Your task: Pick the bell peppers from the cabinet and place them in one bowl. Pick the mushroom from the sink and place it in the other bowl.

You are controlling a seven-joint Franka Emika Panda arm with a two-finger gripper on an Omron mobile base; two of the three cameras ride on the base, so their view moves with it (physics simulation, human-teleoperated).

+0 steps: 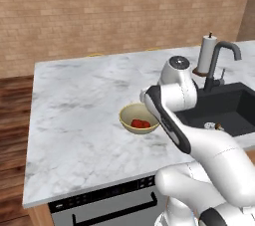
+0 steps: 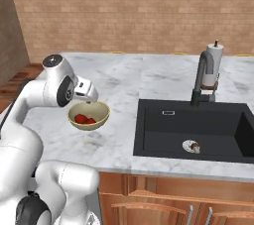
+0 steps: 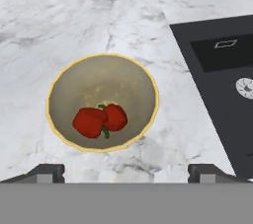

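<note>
The claw (image 3: 126,171) hangs over the bowl (image 3: 103,102) with its two dark tips wide apart at the bottom of the hand view, one at the lower left and one at the lower right, and nothing is between them. In the right base view the claw (image 2: 88,99) is at the left of the frame, just above the back rim of the bowl (image 2: 89,115). Inside this bowl lie the two bell peppers (image 3: 100,120), red and glossy, touching each other, a little toward the lower side of the bowl in the hand view; in the left base view the bell peppers (image 1: 140,123) show as a red patch near the middle of the frame. So I judge that the pepper part of the task is done, and the step in hand is to leave this bowl and go for the mushroom (image 2: 195,146). It lies in the black sink (image 2: 193,129) beside the round steel drain (image 2: 188,145), in the lower right part of the right base view. The next move calls for lifting the arm clear of the bowl rim, swinging toward the sink, and coming down into the basin with the tips kept apart. The mushroom is small and near the drain, so the approach must be precise. The sink holds nothing else that I can see. A second bowl is needed for the mushroom, but I cannot point to one on the marble bench (image 1: 79,105).
</note>
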